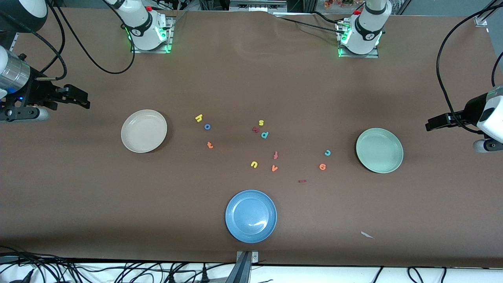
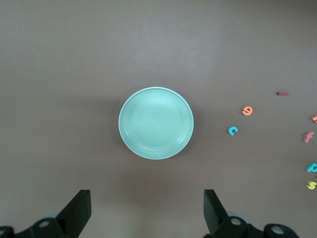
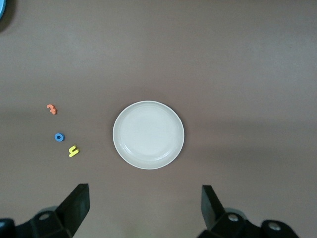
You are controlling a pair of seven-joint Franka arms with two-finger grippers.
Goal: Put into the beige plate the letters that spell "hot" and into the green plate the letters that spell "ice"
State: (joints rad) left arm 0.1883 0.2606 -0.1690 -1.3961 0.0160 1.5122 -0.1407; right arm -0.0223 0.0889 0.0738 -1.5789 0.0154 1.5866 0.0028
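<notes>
Front view: my right jaws (image 1: 87,103) and left jaws (image 1: 427,126) wide, empty, up over tabletop (image 1: 251,78) ends. Both plates bare.

Left wrist: green plate (image 2: 156,123) straight ahead; c (image 2: 233,130), e (image 2: 247,110), i (image 2: 283,93) off aside. Risk: grabbing pink f (image 2: 308,137) for e.

Right wrist: beige plate (image 3: 148,134) ahead; h (image 3: 74,150), o (image 3: 59,137), t (image 3: 51,108) aside. Tiny foam may slip.

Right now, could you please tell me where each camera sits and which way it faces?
Front: high across the table, facing both bases; left gripper and right gripper open.
Left wrist: looks down on the green plate; own fingers show.
Right wrist: looks down on the beige plate; own fingers.
Shared: plates appear in front too.
</notes>
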